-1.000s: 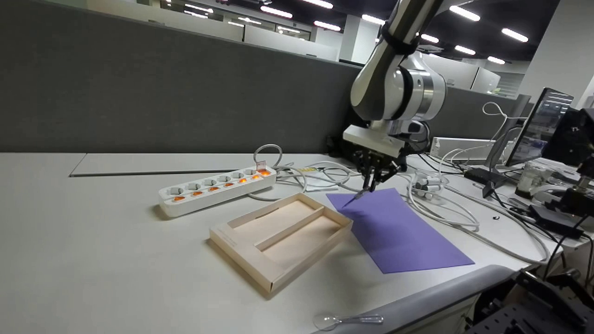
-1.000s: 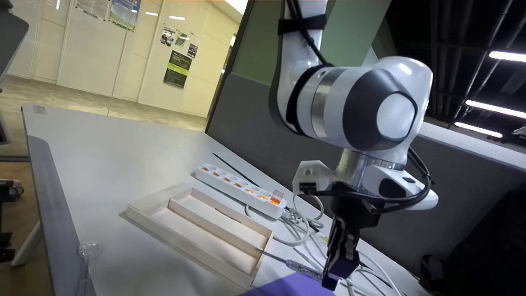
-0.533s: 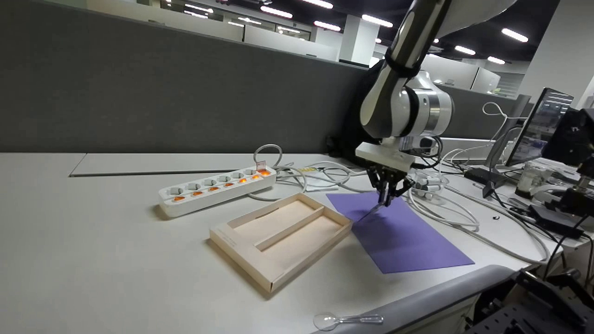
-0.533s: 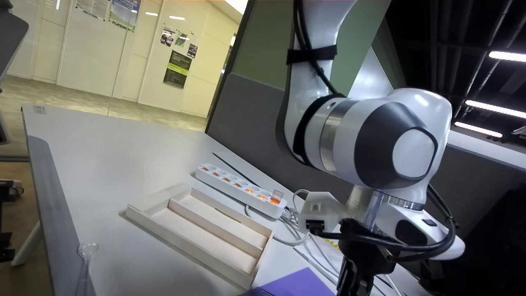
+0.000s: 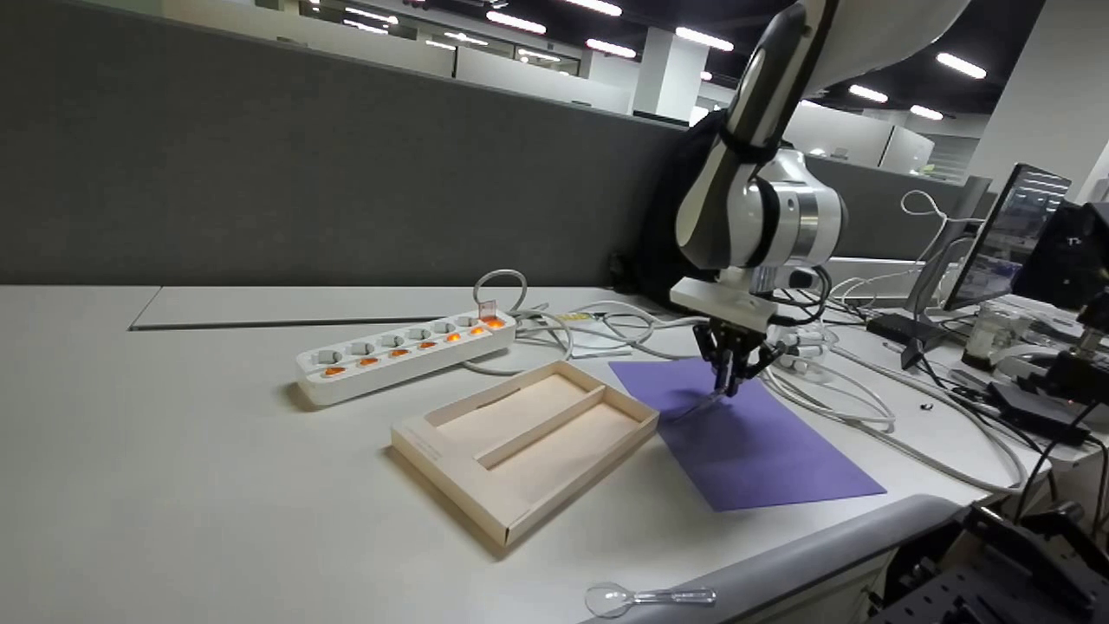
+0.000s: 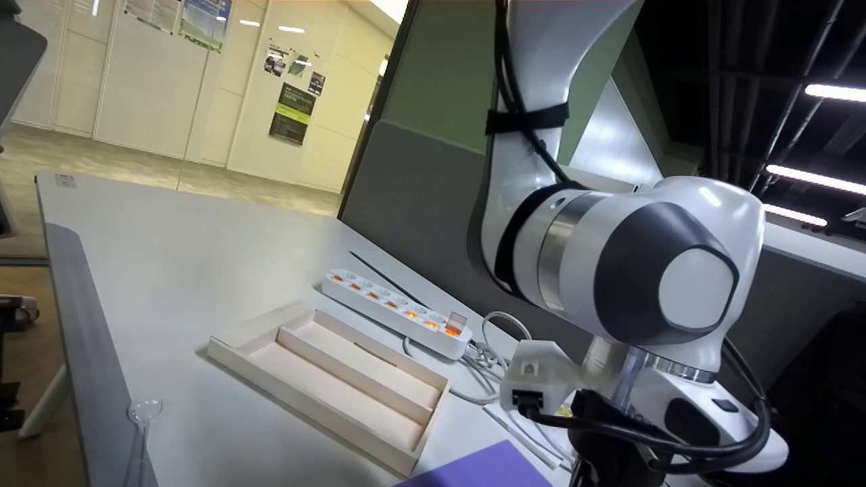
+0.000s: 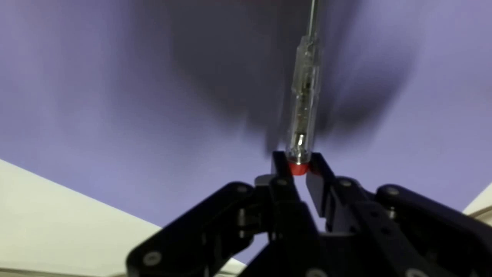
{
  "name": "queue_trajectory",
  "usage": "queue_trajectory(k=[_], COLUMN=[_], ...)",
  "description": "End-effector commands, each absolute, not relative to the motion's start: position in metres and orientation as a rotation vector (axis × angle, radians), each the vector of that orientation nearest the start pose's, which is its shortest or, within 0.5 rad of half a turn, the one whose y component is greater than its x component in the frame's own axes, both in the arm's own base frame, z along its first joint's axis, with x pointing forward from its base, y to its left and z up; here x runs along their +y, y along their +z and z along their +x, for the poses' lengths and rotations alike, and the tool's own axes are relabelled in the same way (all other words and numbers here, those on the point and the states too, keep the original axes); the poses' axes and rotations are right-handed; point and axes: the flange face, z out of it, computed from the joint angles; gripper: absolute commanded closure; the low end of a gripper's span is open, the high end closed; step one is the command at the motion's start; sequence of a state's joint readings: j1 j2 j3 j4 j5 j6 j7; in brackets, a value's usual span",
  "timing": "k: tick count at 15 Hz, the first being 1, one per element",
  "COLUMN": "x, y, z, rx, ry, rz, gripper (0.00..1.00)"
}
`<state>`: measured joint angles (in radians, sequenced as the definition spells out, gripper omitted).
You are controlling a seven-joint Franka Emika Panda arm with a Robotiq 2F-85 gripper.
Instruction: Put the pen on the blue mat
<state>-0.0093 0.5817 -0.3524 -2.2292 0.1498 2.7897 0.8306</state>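
Observation:
The pen (image 7: pixel 303 104) is a slim clear stick with a thin metal shaft and a red end cap. My gripper (image 7: pixel 298 163) is shut on its red end in the wrist view, with the shaft pointing away from the fingers. In an exterior view the gripper (image 5: pixel 726 388) is low over the blue mat (image 5: pixel 780 464), and the pen (image 5: pixel 702 404) slants down toward the mat's surface. I cannot tell whether its tip touches. The violet-blue mat fills most of the wrist view (image 7: pixel 115 161). In an exterior view only a corner of the mat (image 6: pixel 490 467) shows; the fingertips and pen are out of frame.
A pale wooden tray (image 5: pixel 537 451) lies right beside the mat. A white power strip (image 5: pixel 403 357) with cables stands behind the tray. More white cables (image 5: pixel 832 399) run along the mat's far side. A clear spoon (image 5: pixel 650 598) lies by the table's front edge.
The arm has moved down and to the right in an exterior view, carrying the pen lower over the mat. The pen now lies at a flatter angle near the mat's surface.

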Motion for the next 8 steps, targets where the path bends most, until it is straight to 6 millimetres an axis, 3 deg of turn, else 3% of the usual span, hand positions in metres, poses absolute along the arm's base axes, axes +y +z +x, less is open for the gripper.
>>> queue_trajectory(k=[1,2,3,4,6,8], x=[-0.2123,-0.2119,-0.2114,-0.2109,-0.2096,-0.2086], y=[0.1250,0.1247,0.1243,0.1242,0.1248,0.1258], z=[0.5062,0.5073,0.5082,0.5088,0.5099,0.5110], rx=[1.977,1.968,1.961,1.956,1.949,1.940], ry=[-0.077,-0.080,-0.079,-0.079,-0.082,-0.086], rz=[-2.587,-2.589,-2.591,-2.592,-2.594,-2.598], gripper=[0.94,0.96,0.81,0.57,0.53,0.40])
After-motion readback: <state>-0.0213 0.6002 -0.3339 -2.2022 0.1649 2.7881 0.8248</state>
